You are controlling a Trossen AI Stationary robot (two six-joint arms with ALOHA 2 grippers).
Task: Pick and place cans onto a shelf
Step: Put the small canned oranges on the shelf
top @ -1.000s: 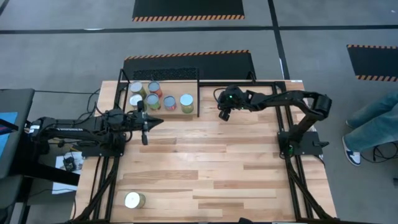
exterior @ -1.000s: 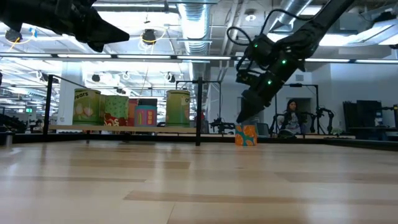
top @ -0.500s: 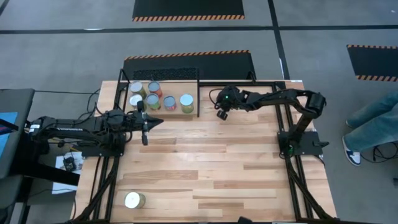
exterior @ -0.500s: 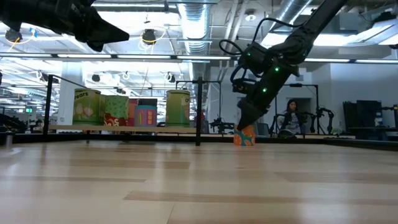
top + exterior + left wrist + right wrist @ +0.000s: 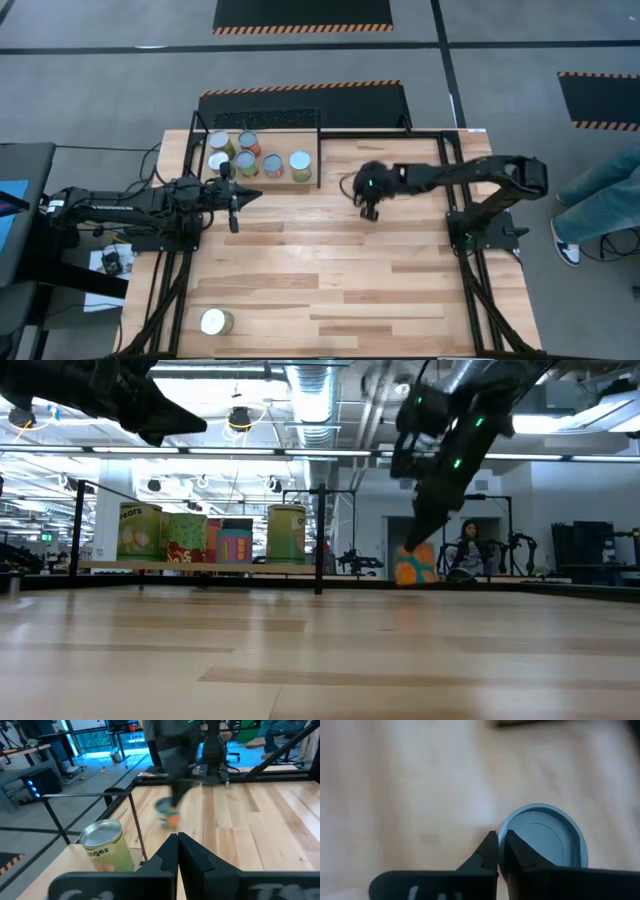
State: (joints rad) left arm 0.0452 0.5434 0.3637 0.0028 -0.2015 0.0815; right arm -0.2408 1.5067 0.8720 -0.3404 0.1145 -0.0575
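High view first: we see the right pincer (image 5: 368,203) out over the table (image 5: 350,280), with the shelf (image 5: 285,140) well off to its side, toward the left arm, at the table's far edge. In the low view the right pincer (image 5: 420,540) points down and an orange can (image 5: 415,565) hangs at its tips, tilted and clear of the tabletop. In the right wrist view, the two dark fingers (image 5: 490,851) stand very narrow, almost together, nipping the rim of the can's grey lid (image 5: 542,837), so we take it as held by the rim.

Six cans (image 5: 246,163) stand upright on the shelf, between the two arms and nearer the left pincer (image 5: 252,194). That pincer waits just beside the shelf's near edge, pointing toward the right arm. Its own wrist view shows its fingers (image 5: 169,851) pressed together with nothing between them, a yellow-green can (image 5: 102,845) just ahead of them in front of the shelf's black rail.

One more can (image 5: 215,322) lies far from both pincers, at the table's near corner on the left arm's side.
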